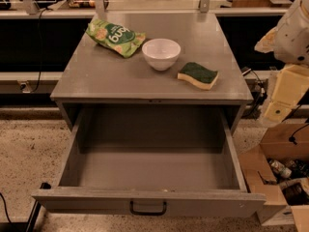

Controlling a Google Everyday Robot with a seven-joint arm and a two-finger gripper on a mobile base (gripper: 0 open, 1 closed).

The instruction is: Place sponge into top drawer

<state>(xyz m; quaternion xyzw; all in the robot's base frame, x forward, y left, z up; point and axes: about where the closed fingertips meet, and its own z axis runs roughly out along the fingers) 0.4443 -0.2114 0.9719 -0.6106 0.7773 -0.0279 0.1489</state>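
The sponge, dark green on top over pale yellow foam, lies on the grey cabinet top, right of centre and just right of the white bowl. The top drawer is pulled wide open toward me and nothing lies in it. Its dark bar handle is at the centre of the front panel. My gripper hangs at the right edge of the view, beside the cabinet's right side, off the top and well right of the sponge. It holds nothing that I can see.
A light green snack bag lies at the back left of the cabinet top. An open cardboard box with clutter stands on the floor right of the drawer. A low shelf and rail run behind the cabinet.
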